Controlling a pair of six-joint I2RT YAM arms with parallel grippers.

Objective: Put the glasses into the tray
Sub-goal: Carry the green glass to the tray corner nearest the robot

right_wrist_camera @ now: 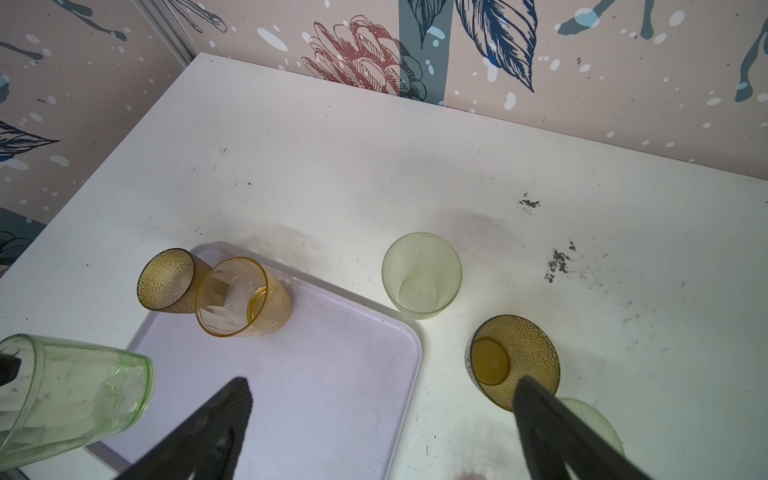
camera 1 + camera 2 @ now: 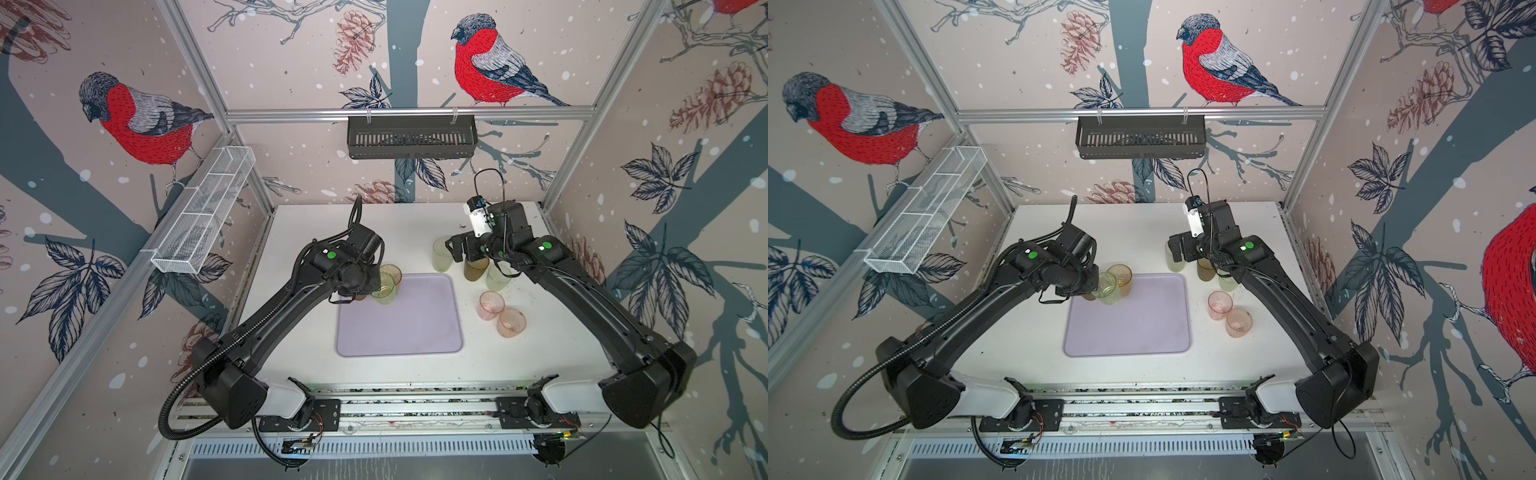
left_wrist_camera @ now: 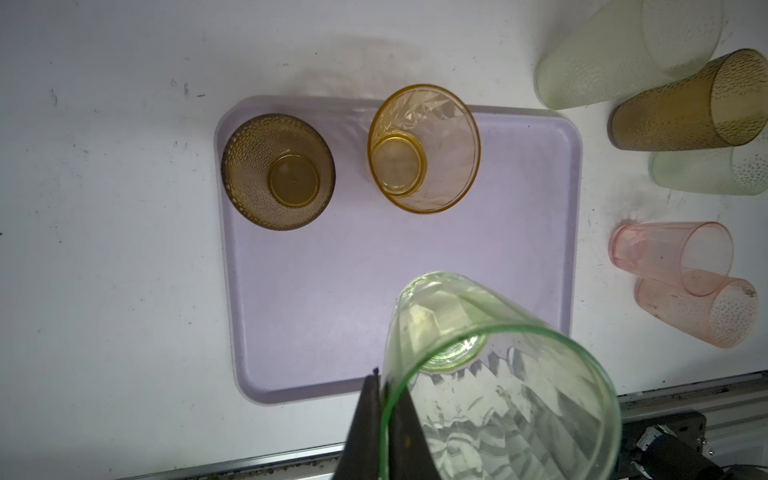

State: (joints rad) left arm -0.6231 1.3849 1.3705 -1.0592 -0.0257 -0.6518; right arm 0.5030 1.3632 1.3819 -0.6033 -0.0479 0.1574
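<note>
The pale lilac tray lies mid-table. In its far left corner stand a short brown glass and an amber glass. My left gripper is shut on the rim of a faceted pale green glass, held just above the tray beside those two. My right gripper hangs open and empty over the table just beyond the tray's far right corner. Near it on the table stand a tall pale green glass, a tall brown glass and another green glass. Two pink glasses stand right of the tray.
A black slotted basket hangs on the back rail. A white mesh basket hangs on the left wall. The arms' mounting rail runs along the table's front edge.
</note>
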